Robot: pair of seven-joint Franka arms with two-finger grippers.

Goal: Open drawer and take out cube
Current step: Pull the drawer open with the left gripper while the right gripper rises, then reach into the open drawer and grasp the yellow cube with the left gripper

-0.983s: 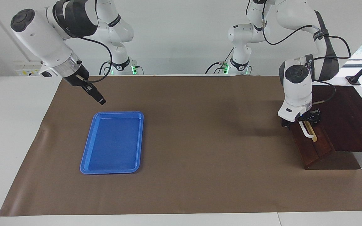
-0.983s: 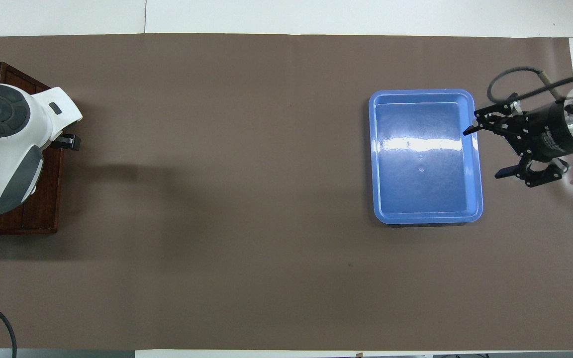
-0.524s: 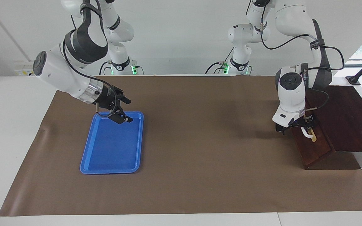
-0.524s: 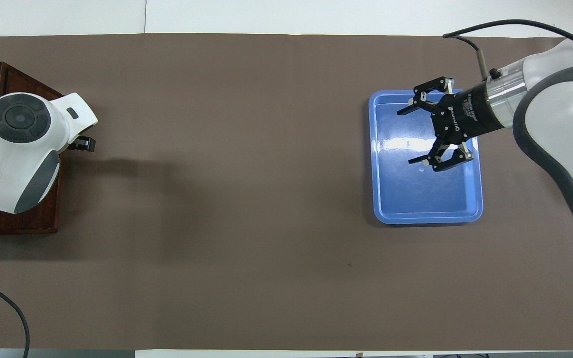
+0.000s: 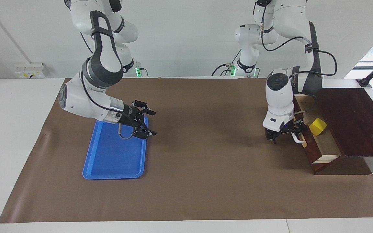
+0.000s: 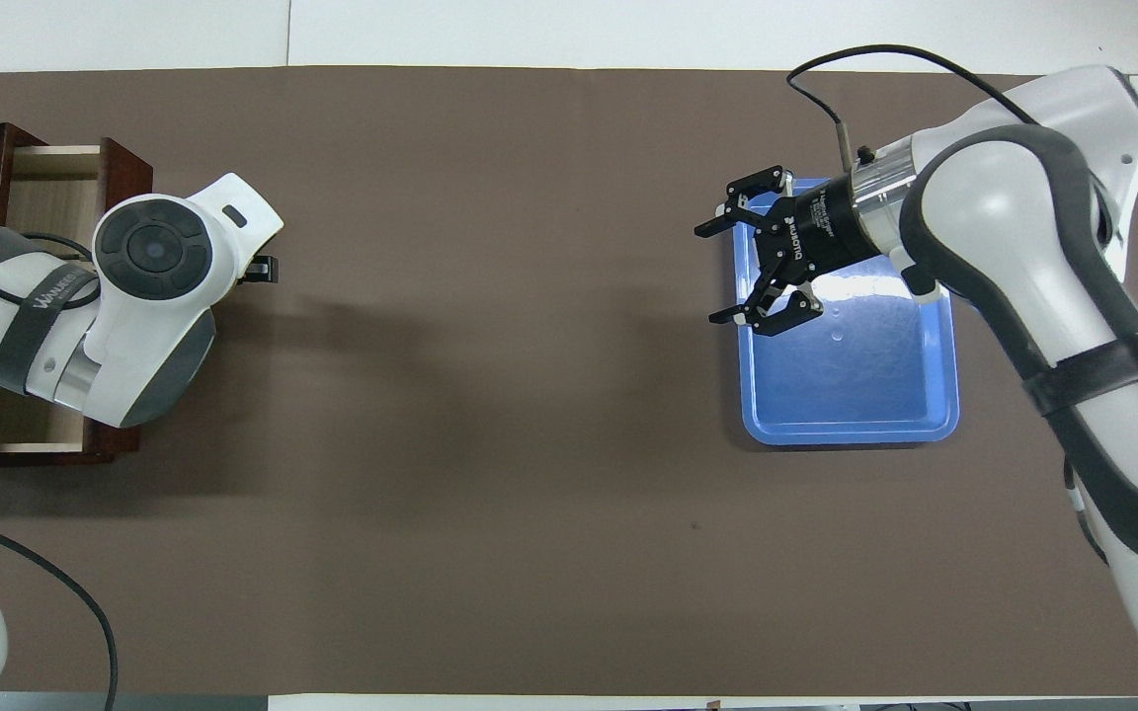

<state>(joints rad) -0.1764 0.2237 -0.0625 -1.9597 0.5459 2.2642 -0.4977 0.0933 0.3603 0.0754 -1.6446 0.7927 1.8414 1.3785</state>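
I see the drawer point(image 5: 323, 142) pulled out of its dark box point(image 5: 355, 121) at the left arm's end, the yellow cube point(image 5: 317, 126) lying inside. My left gripper point(image 5: 285, 133) is at the white handle point(image 5: 297, 139); I cannot tell its jaw state. My right gripper point(image 5: 146, 123) hangs released over the blue tray point(image 5: 115, 161).

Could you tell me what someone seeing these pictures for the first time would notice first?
Probably the bright yellow cube, lying in the pale inside of the open drawer at the left arm's end of the table. The left pincer is at the drawer's white handle. Next comes the blue tray toward the right arm's end, with the right pincer, fingers spread open, over the tray's edge.
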